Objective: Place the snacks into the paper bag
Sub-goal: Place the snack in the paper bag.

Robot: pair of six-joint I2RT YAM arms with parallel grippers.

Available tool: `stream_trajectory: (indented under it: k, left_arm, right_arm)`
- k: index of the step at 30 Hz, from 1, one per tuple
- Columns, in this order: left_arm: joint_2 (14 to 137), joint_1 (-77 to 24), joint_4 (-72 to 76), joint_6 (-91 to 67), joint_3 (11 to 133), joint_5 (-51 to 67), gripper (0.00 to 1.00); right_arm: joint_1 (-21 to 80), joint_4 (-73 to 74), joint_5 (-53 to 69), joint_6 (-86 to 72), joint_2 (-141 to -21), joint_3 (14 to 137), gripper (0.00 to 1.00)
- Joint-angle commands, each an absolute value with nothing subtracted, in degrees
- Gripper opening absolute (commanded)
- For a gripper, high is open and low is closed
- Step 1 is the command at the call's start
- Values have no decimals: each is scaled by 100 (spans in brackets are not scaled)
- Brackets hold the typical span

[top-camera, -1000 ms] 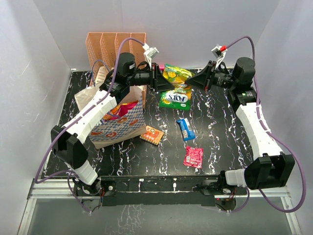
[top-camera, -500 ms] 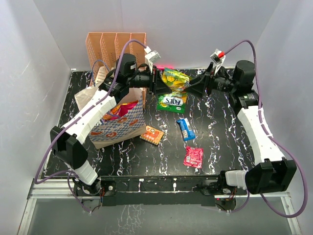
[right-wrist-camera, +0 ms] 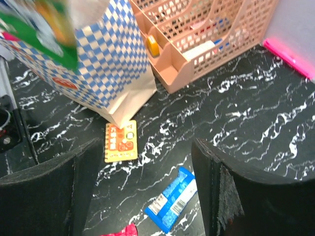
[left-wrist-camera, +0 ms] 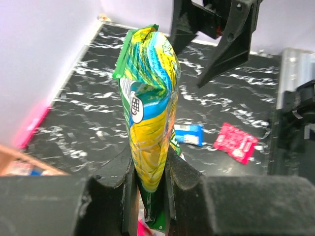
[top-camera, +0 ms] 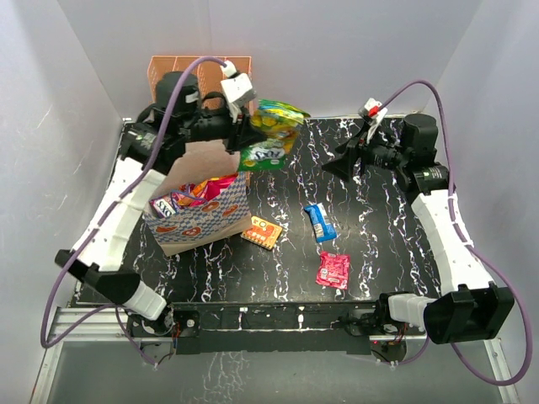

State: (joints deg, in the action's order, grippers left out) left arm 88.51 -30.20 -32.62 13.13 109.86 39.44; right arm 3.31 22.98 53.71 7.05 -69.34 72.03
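Left end effector (left-wrist-camera: 150, 167): my jaws are clamped on the lower end of the green-yellow packet (left-wrist-camera: 147, 98), which stands upright between them, clear of the worktop (top-camera: 379, 227).
Packet position: seen from above, it sits at the far right corner of the paper bag (top-camera: 202, 215); I cannot tell whether it is over the opening.
Paper bag: upright at the left of the worktop, in front of the peach file rack (right-wrist-camera: 211, 34), with colourful packets showing in its mouth.
Right end effector (right-wrist-camera: 145, 187): my fingers stand wide apart, nothing between them, well apart from the packet.
Loose snacks: orange packet (top-camera: 261, 231) just beside the bag; blue packet (top-camera: 319, 221) and pink packet (top-camera: 333, 270) mid-worktop.
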Motion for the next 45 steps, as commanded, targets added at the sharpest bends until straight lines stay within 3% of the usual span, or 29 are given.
stream_trajectory:
  k: [1, 10, 21, 25, 32, 45]
  left_arm:
    - [8315, -2700, -4125, 2570, 11624, 3499, 0]
    - [7929, -2289, -5296, 3870, 12149, 2044, 0]
    - [7671, -2287, -6074, 4803, 11431, 61, 0]
    - [7726, -2285, -6308, 4944, 11183, -126, 0]
    - [8038, -2217, -6783, 5098, 10928, -217, 0]
    - [9038, -1797, -7565, 5491, 11274, 811, 2]
  right_arm:
    - [315, 2522, 5006, 1282, -6835, 7047, 75]
    - [323, 2598, 4412, 2099, -6973, 6588, 78]
    - [325, 2241, 4167, 2243, -7026, 5907, 91]
    - [325, 1980, 4092, 2125, -6844, 5644, 97]
    - [325, 2107, 3955, 2175, -6723, 5670, 98]
    - [323, 2181, 3941, 2194, -6712, 5689, 98]
